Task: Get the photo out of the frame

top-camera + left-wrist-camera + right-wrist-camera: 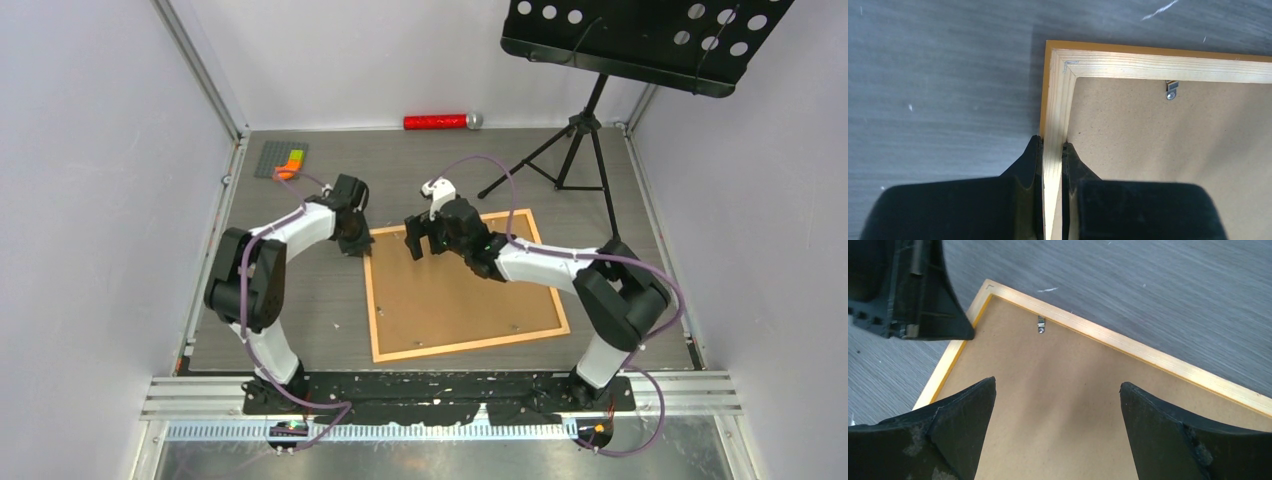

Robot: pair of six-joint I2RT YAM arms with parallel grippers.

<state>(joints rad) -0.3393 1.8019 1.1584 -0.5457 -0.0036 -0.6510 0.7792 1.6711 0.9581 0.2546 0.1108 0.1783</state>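
the dark wood-grain desk fills the whole cell. a black music stand stands on its tripod at the far right corner. the orange-edged frame lies flat and face down in the middle of the desk, a bit skewed, with the brown backing board facing up. the photo itself doesn't show from this side.

the left arm reaches to the frame's far left corner. the left end effector is pinched tight on the pale wooden left rail just below that corner, one finger outside the frame and one on the board side. the right arm stretches across the board. the right end effector hangs over the board near the far rail with its fingers spread wide and nothing between them.

small stuff: a red glittery tube with a silver end sits at the far edge, and a grey baseplate with orange and green bricks sits far left. a little metal clip is on the far rail, and there's a staple in the corner joint.
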